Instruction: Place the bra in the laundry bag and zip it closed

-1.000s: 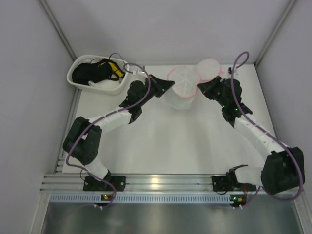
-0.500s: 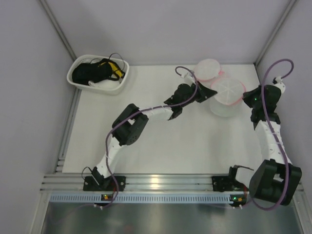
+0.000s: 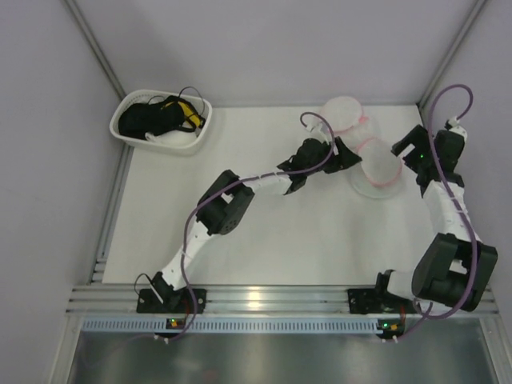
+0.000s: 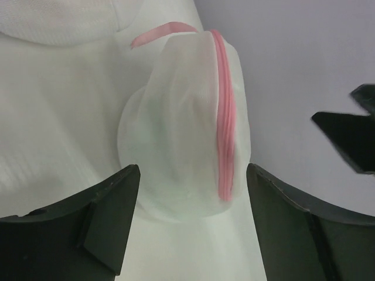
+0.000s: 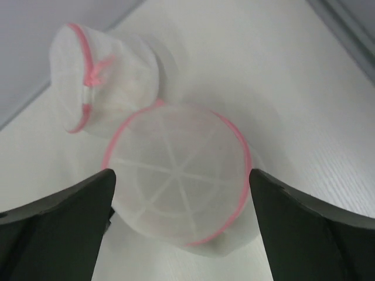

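Jaws stand wide on both arms, holding nothing: the left gripper (image 3: 352, 156) and right gripper (image 3: 400, 150) flank the laundry bag (image 3: 378, 166), which rests between them on the white table (image 3: 280, 232), toward its far right. A second mesh pouch (image 3: 342, 112) lies just behind it.

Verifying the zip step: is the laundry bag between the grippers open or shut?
Looks shut: on the laundry bag the pink ring runs unbroken around the visible rim, no gap.
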Robot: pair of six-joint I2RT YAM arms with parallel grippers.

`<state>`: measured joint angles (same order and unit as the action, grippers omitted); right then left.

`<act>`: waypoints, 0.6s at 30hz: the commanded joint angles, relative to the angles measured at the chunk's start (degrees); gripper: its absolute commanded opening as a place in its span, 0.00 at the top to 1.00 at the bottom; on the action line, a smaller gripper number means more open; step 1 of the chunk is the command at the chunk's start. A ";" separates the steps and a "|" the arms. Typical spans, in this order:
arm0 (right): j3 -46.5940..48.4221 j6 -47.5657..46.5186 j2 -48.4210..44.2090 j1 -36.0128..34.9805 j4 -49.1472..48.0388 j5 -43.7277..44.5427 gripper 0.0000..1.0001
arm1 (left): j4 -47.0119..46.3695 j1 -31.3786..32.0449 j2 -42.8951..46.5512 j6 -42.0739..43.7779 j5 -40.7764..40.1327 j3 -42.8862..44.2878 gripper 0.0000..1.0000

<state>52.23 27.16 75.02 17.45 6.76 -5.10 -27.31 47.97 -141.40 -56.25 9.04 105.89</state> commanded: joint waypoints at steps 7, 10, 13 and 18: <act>19.14 -7.64 -9.19 -0.57 13.19 -11.05 0.01 | 16.31 -5.60 29.93 16.78 3.18 -11.47 0.02; 19.49 -9.40 -12.43 -4.61 14.85 -11.25 0.01 | 16.67 -9.71 43.02 18.54 2.91 -24.55 0.02; 17.22 -11.42 -14.72 -11.63 15.21 -5.30 0.01 | 24.63 -14.72 55.77 22.31 0.64 -33.62 0.02; 4.49 -10.81 -23.68 -21.92 5.82 -6.66 0.01 | 37.76 -17.11 77.56 30.67 -11.47 -46.63 0.02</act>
<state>62.76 17.41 55.55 -0.78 16.71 -11.25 -1.54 30.17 -71.24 -32.40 4.16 65.98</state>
